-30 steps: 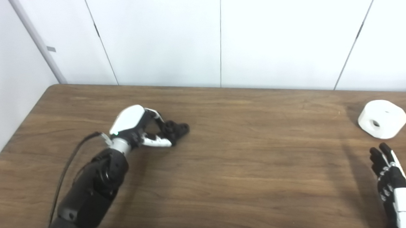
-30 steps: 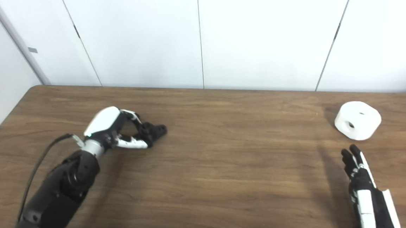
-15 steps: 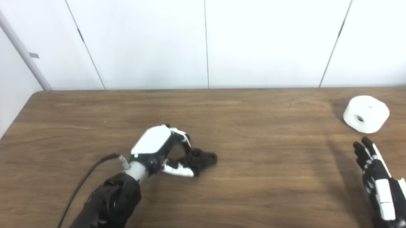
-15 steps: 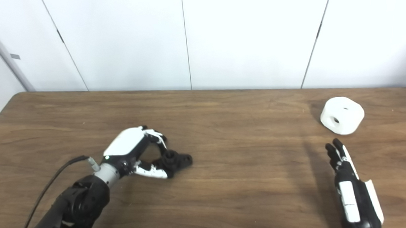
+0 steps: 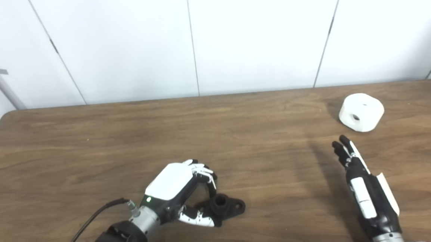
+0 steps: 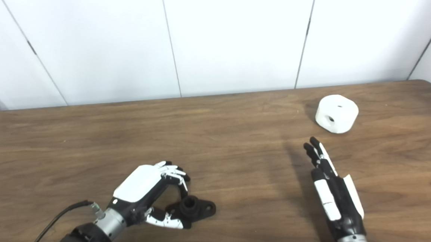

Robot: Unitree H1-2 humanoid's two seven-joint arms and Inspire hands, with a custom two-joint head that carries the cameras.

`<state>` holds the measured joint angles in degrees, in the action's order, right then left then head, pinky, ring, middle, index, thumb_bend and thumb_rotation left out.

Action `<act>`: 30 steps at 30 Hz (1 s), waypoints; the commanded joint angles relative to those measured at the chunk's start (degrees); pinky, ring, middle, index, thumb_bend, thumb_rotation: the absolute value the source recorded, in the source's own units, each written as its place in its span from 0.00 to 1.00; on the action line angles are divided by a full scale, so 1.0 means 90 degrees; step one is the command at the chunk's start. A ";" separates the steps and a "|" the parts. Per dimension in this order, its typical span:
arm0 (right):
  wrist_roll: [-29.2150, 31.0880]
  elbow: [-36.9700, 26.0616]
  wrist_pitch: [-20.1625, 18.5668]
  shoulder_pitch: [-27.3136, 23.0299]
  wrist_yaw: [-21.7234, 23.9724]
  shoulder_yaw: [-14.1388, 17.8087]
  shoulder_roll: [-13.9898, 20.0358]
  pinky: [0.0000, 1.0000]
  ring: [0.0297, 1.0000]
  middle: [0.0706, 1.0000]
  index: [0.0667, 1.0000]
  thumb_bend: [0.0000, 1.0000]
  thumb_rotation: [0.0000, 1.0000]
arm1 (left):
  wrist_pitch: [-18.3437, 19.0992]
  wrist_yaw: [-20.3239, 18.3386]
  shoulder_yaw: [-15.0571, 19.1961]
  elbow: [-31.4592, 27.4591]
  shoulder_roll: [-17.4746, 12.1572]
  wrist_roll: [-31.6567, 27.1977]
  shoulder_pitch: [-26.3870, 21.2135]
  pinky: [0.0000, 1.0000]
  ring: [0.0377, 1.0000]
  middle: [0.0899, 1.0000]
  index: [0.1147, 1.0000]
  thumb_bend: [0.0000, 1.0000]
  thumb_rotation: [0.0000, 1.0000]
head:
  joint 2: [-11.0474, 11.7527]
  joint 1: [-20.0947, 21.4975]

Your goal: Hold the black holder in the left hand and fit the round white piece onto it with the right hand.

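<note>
Table (image 5: 89, 143) of dark wood grain, white panelled wall (image 5: 195, 40) behind its far edge. Left hand (image 5: 178, 190) low at the near left, fingers (image 5: 205, 174) curled over and thumb underneath, closed around one end of the black holder (image 5: 226, 206). Holder's short upright tube and flat lug with a hole stick out to the right of the grip; whether the holder rests on the table or is just lifted cannot be told. Dark cable (image 5: 91, 226) trails from the left wrist toward the near edge.

Round white piece (image 5: 361, 112) lies far right near the back of the table, a hole in its side facing the camera, untouched, casting a shadow to its left. Right hand (image 6: 329, 181) near right, holding nothing, fingers straight, close together, pointing away toward the white piece but well short of it. Bare wood between the two hands and between right hand and white piece; nothing lies in the path.
</note>
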<state>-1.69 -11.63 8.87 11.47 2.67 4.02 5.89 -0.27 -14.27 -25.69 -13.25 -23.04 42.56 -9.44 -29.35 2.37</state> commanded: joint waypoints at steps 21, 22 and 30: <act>-0.1528 -0.0498 -0.0494 0.0016 -0.1215 -0.0061 -0.0300 0.79 0.84 0.84 0.79 0.59 0.61 | -0.0650 -0.0063 -0.0325 0.0067 0.0402 0.0748 0.0144 0.95 0.85 0.74 0.42 0.52 0.05 | -0.0075 0.0492; -0.1526 -0.0556 -0.0564 -0.0022 -0.1260 -0.0020 -0.0301 0.80 0.85 0.84 0.79 0.61 0.59 | -0.0654 -0.0071 -0.0321 0.0069 0.0396 0.0751 0.0148 0.95 0.85 0.74 0.42 0.52 0.05 | -0.0074 0.0513; -0.1734 -0.1042 -0.1492 -0.0612 -0.1554 0.0408 -0.0273 0.90 0.90 0.85 0.76 0.69 0.38 | -0.0834 -0.0014 -0.0221 0.0114 0.0255 0.0685 0.0203 0.91 0.83 0.73 0.42 0.52 0.05 | -0.0100 0.1103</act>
<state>-16.61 -18.38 -3.90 8.15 -10.56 7.08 3.51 -6.41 -13.89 -27.29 -12.67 -19.79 47.77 -7.76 -30.15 11.33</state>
